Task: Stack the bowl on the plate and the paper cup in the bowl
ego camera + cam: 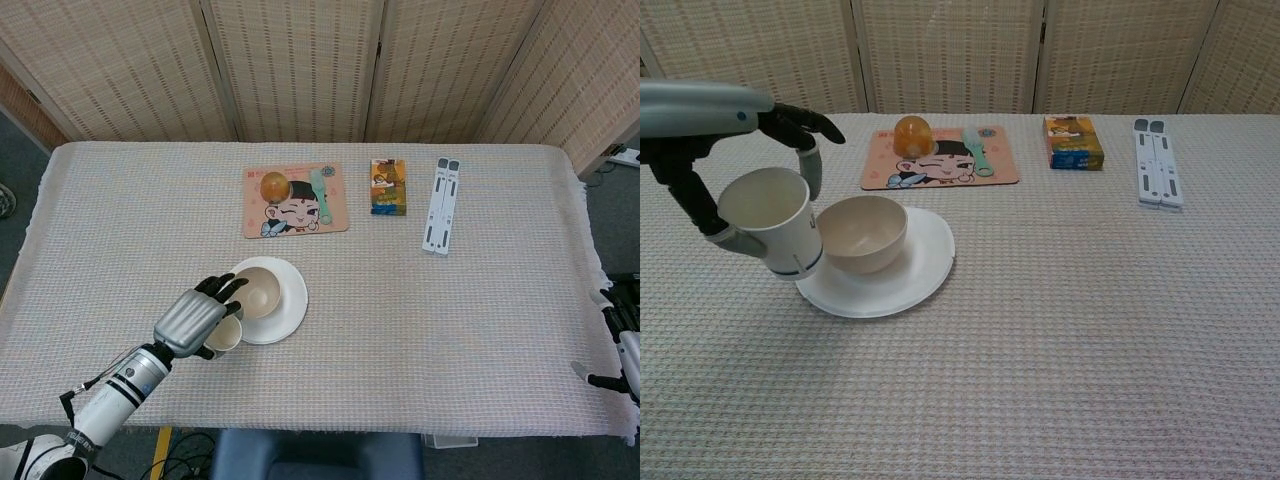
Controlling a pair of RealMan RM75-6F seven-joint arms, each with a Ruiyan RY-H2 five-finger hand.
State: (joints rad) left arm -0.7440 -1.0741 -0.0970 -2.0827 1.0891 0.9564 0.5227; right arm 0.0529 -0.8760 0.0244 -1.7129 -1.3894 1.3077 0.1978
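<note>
A cream bowl sits upright on the white plate, left of the table's middle. My left hand grips a white paper cup and holds it tilted, just left of the bowl, over the plate's left rim. The cup's mouth is open and looks empty. My right hand shows only at the far right edge of the head view, off the table; how its fingers stand is unclear.
A cartoon placemat at the back carries an orange ball and a green spoon. A small coloured box and a white folded stand lie to the right.
</note>
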